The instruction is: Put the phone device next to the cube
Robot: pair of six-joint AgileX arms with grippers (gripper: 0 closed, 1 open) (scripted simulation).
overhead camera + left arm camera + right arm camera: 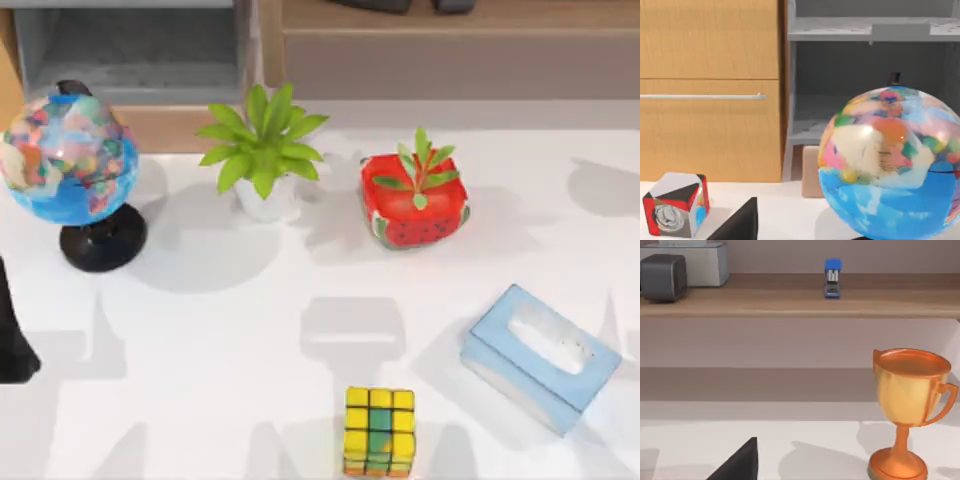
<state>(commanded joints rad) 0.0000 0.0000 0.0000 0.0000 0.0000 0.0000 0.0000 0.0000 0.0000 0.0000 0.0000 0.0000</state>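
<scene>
Cube (379,431) at table's (220,380) near edge

On the white desk (250,330): one yellow-and-green puzzle cube (379,431), one pale blue tissue box (540,357), one multicoloured globe on a black stand (67,160), two potted plants, one in a white pot (264,150) and one in a red watermelon-patterned planter (414,200). One copper trophy (909,410), one blue stapler (832,278).

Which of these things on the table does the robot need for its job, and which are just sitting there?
For the job: the puzzle cube, at the table's front edge. No grey phone slab can be picked out here.

Just lying about: the globe, the green potted plant, the watermelon planter, the pale blue tissue box, the copper trophy, the blue stapler on the shelf.
</scene>
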